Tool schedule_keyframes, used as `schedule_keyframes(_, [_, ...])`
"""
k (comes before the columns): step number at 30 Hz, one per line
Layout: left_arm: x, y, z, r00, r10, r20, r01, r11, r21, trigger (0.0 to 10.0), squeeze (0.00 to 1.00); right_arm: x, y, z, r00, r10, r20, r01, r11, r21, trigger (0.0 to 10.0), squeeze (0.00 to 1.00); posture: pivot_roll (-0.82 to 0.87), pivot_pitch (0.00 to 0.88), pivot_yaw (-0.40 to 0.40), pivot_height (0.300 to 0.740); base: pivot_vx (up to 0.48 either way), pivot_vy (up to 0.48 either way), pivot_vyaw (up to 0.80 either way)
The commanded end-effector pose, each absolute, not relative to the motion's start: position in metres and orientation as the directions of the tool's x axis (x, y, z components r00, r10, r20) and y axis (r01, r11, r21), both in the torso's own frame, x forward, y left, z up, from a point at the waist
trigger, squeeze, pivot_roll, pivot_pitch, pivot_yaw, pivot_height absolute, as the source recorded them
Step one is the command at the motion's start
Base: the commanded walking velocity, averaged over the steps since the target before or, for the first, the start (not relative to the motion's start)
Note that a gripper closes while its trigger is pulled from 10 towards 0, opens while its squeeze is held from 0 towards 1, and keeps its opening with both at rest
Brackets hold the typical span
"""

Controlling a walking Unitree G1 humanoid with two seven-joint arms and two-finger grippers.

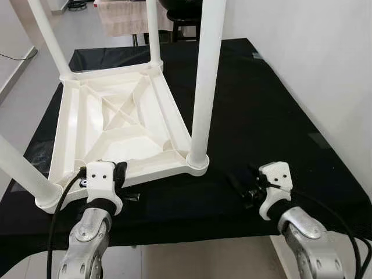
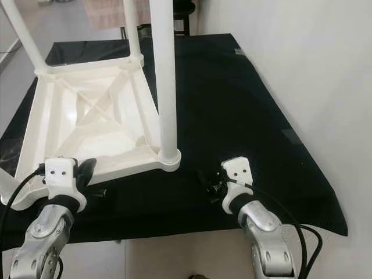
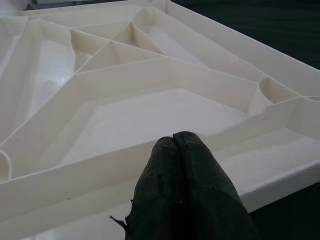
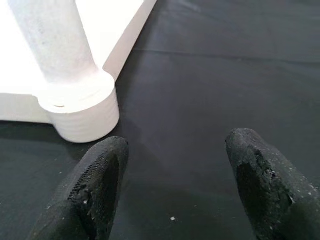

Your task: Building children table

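Table (image 1: 122, 116) upturned; left end effector (image 3: 175, 145) seemingly touching its rim.

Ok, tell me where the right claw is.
The right claw hovers open over the black table cover, on the robot's right, just beside the nearest leg of the upturned white table.

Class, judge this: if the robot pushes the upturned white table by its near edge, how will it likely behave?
The white table is probably stiff: ribs brace its underside. Likely light, being hollow plastic. Lying flat on the black cloth, it should slide rather than tip.
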State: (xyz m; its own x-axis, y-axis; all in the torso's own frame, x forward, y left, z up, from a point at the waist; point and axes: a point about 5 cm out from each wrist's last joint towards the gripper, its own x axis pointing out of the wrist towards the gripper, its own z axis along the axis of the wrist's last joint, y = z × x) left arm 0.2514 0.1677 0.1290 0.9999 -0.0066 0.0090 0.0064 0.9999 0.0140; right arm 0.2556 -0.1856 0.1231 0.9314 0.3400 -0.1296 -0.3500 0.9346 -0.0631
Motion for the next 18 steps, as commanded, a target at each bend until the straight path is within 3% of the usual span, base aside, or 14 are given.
schedule_keyframes(1, [0.2481,0.1674,0.1249,1.0,-0.019,-0.017,0.02,0.999,0.038,10.0,0.0,0.2542,-0.1819,0.1234,0.925,0.355,-0.135,-0.365,0.929,-0.062,10.0,0.0,-0.01,0.107,0.005,0.74,0.0,0.48,0.0])
schedule_keyframes(12, [0.2481,0.1637,0.1236,0.999,-0.038,-0.016,0.039,0.997,0.06,10.0,0.0,0.2551,-0.1767,0.1232,0.902,0.409,-0.137,-0.42,0.905,-0.065,10.0,0.0,-0.01,0.101,0.007,0.74,0.0,0.48,0.0])
schedule_keyframes(18, [0.2473,0.1624,0.1232,0.999,-0.042,-0.014,0.043,0.997,0.058,10.0,0.0,0.2551,-0.1733,0.1257,0.887,0.442,-0.13,-0.454,0.887,-0.084,10.0,0.0,-0.01,0.095,0.006,0.74,0.0,0.0,0.0])
